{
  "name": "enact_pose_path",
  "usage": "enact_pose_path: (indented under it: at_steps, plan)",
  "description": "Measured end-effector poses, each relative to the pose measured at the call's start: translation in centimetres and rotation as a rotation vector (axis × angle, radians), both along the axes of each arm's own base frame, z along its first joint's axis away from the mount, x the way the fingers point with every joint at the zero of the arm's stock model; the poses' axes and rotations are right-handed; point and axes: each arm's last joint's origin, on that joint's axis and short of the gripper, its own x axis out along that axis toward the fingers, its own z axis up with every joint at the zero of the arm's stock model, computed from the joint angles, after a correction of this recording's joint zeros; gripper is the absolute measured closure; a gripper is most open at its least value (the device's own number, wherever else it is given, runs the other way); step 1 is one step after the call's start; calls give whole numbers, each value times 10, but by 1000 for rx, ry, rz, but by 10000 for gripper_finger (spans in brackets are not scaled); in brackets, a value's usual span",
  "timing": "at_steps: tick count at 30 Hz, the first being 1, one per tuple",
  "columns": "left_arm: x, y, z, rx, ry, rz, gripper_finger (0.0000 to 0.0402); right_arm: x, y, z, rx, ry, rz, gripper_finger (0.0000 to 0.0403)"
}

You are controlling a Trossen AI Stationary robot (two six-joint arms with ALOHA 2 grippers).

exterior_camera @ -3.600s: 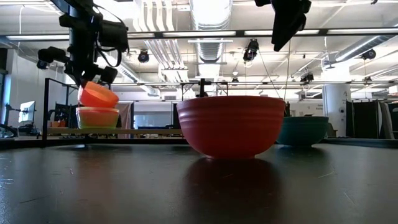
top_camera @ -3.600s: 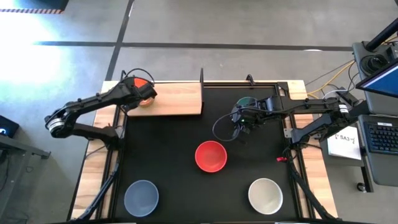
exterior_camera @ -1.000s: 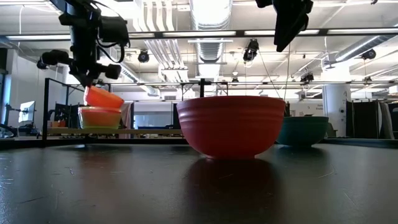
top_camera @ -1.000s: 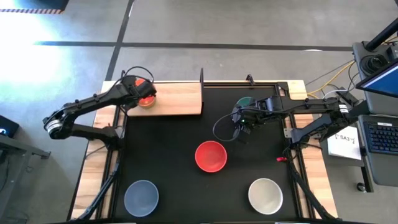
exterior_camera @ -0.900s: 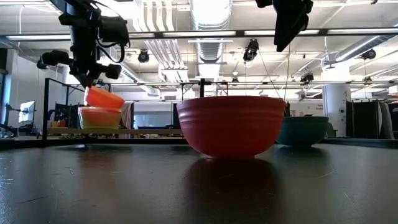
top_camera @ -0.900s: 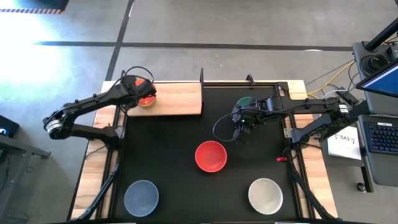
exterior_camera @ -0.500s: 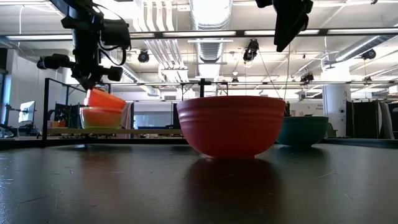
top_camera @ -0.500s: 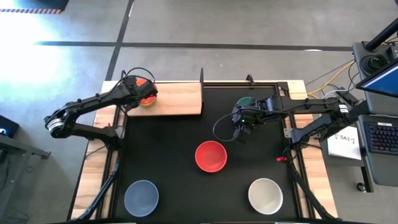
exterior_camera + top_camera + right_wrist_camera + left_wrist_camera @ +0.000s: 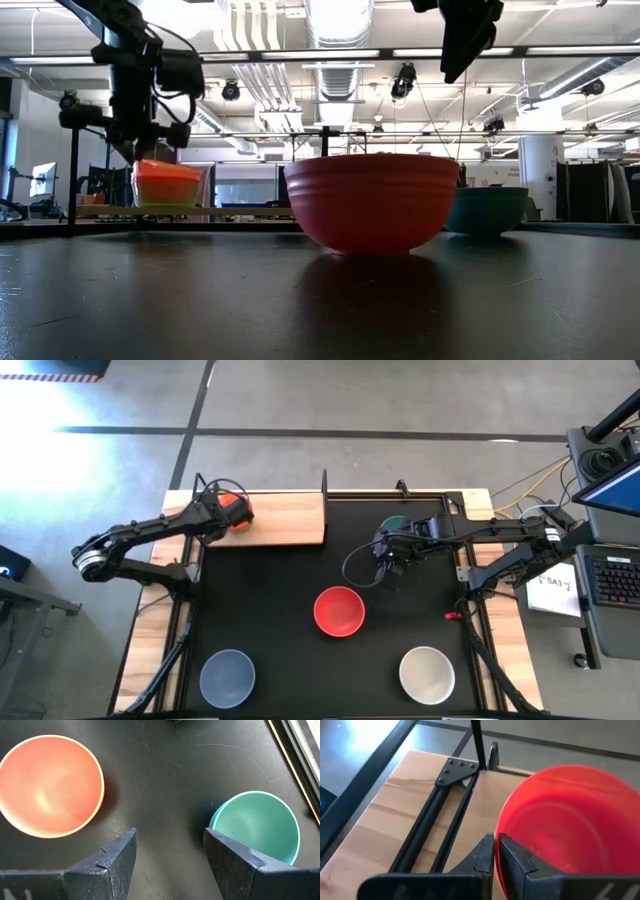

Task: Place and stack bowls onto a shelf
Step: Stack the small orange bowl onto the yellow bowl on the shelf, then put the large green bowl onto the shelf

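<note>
We see the orange-red bowl point(image 9: 236, 513) sitting level, mouth up, nested in a yellow bowl point(image 9: 165, 193) at the left end of the pale wood shelf point(image 9: 285, 520). It is round, plain and glossy inside. The left gripper point(image 9: 496, 851) is at its rim, jaws almost shut, with the rim between them; we cannot tell if they still pinch it. The right gripper point(image 9: 170, 847) hangs above the black mat point(image 9: 290, 640), jaws wide and empty, beside the teal bowl point(image 9: 255, 827). On the mat lie a red bowl point(image 9: 339, 611), a grey-blue bowl point(image 9: 227, 677) and a white bowl point(image 9: 427, 674), well apart.
</note>
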Motion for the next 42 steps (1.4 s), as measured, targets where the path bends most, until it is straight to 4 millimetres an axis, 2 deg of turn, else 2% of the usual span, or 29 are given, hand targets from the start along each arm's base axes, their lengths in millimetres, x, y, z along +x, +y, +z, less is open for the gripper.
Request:
enact_pose_path:
  at_steps: [6,16,22,28,35,38,42]
  plan:
    - [-1,-1,-2,-16,13,-13,364,0,0,0,0,0,0,184]
    - [8,5,26,2,17,-106,313,0,0,0,0,0,0,184]
    - [18,-4,30,-55,25,-246,309,-2,0,-1,0,24,0,184]
    - [44,-39,33,-17,-36,-463,315,-9,0,-9,27,106,-59,184]
    - [88,-110,50,136,-205,-922,318,-13,-1,-33,84,186,-103,184]
    - [95,-139,58,208,-232,-1092,318,-16,-7,-44,82,226,-129,184]
    - [95,-167,68,236,-224,-1241,318,-17,-20,-58,84,239,-172,184]
